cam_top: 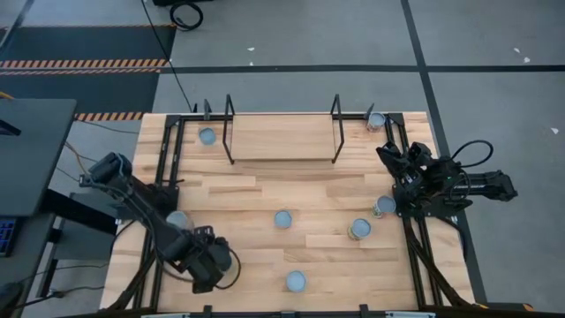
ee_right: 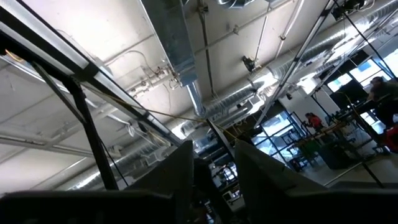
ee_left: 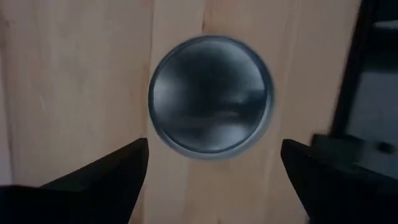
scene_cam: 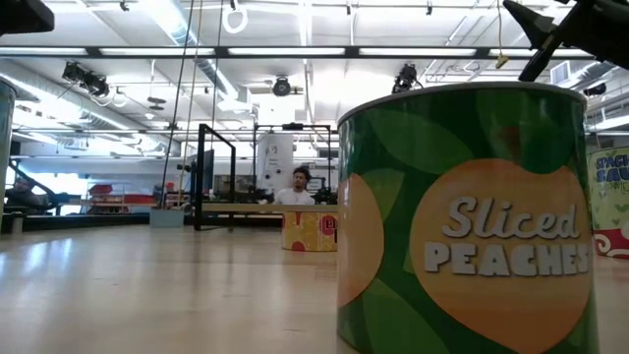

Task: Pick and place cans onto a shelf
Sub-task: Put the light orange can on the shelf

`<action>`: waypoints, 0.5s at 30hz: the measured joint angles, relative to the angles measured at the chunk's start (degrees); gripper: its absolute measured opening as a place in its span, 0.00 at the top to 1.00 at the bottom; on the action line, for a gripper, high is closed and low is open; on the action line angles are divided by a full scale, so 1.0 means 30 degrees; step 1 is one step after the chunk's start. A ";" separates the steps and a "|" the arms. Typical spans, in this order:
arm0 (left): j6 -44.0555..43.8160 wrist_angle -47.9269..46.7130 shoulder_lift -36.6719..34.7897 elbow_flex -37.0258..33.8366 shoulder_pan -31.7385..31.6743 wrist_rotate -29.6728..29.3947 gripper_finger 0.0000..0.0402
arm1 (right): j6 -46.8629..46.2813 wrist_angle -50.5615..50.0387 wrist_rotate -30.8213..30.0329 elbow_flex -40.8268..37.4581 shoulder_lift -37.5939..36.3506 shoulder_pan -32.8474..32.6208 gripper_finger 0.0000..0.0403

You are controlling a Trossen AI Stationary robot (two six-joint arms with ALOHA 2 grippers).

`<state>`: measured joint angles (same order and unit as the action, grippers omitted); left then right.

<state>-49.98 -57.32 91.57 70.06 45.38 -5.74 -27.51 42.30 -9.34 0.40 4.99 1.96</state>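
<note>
The left gripper (cam_top: 205,276) hangs over the near-left part of the light wooden table (cam_top: 256,190), its two dark fingers (ee_left: 99,180) spread wide apart and holding nothing. In the left wrist view they flank a round silvery-topped metal can (ee_left: 210,94) that stands upright on the wood just ahead of them, which suggests the arm is lined up over it; it is probably the can at the table's near-left edge (cam_top: 179,219).

The low black wire shelf with its pale wooden board (cam_top: 281,137) sits at the far middle of the table, with no can visibly on it. One can (cam_top: 207,136) stands just left of it and another (cam_top: 377,120) at the far-right corner. More stand in the open middle and near side (cam_top: 282,218) (cam_top: 296,281), well apart from the shelf, and the green "Sliced Peaches" can (scene_cam: 462,216) fills the low view.

The right gripper (cam_top: 393,159) is folded back at the table's right edge; its wrist camera looks up at the ceiling, its fingers (ee_right: 180,168) a little apart and empty, so this arm seems to be waiting, with two tan-labelled cans (cam_top: 360,230) (cam_top: 383,206) close beside it
</note>
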 joint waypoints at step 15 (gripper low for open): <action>0.1060 0.2801 0.0380 -0.1272 -0.0243 -0.2675 0.07 | -0.0324 -0.0022 0.0000 0.0000 0.0000 -0.0001 0.69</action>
<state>-46.80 -48.92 92.71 66.25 44.65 -13.76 -28.48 42.24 -9.34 0.40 4.99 1.96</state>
